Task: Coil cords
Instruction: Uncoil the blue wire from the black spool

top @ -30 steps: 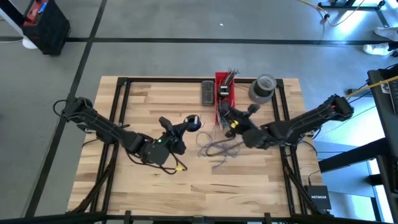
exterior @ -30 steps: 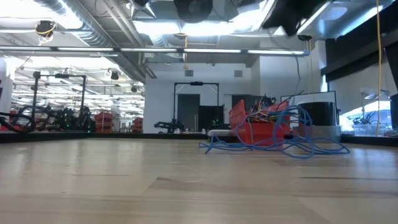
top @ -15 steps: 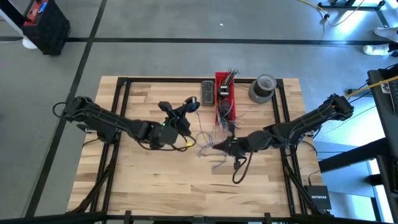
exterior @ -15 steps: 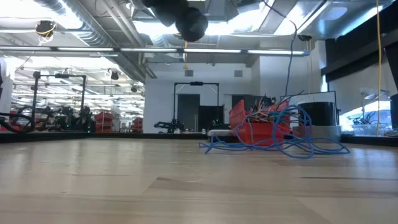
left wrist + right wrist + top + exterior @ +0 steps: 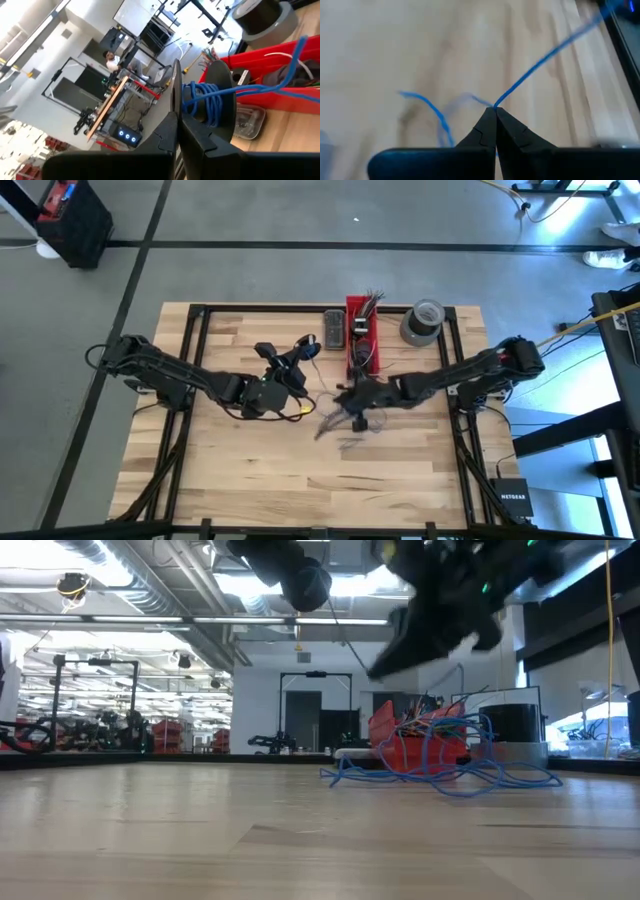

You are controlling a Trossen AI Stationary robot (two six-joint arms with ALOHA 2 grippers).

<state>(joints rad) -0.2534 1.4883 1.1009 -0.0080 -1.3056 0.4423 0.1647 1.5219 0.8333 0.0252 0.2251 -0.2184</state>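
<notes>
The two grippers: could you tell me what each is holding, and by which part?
The right gripper pinches the blue cord partway along its length. The left gripper is closed on the rim of a black spool with blue cord wound around it.

Two dark jointed arms, each ending in black pointed fingers.

**Materials and Finishes**

The table is made of pale, smooth wood planks, framed in black metal. The bin is seen as red plastic. The cords appear smooth, plastic-coated. The tape roll looks matt grey.
</notes>
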